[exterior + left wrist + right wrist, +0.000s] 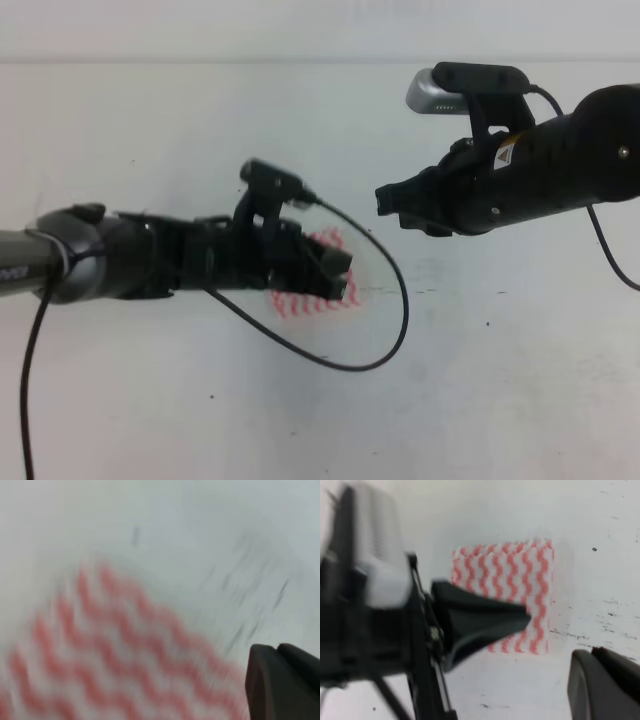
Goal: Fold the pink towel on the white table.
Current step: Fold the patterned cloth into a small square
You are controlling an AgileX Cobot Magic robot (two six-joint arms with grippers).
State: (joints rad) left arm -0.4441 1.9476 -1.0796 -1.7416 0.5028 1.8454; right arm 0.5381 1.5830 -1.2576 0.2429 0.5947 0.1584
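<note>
Counter (pixel 520 380) first: a broad white surface with tiny dark specks and faint scuffs, running to a far edge where a pale wall begins; no other furniture or objects show, and the near and side edges lie outside every view.

Next in size, the pink towel (pixel 520 575) lies flat near the middle of the counter, well away from the far edge. In the right wrist view it reads as a compact, squared rectangle with its wavy stripes lined up, so I judge it already folded down and the step in hand to be pressing or finishing the fold.

To do that well, the left pincer (pixel 340 272), which hangs low over the towel and hides most of it in the high view, should come down flat on the cloth rather than at an angle, so the layers are not dragged out of line. Its 2 fingers look closed together, with no cloth between them. The left wrist view is motion-blurred, so contact with the towel cannot be confirmed.

The right pincer (pixel 392 205) hovers well above the counter, toward the far edge from the towel, holding nothing; whether its fingers are apart or together I cannot tell. It should stay clear of the left arm's dangling cable (pixel 390 320).
</note>
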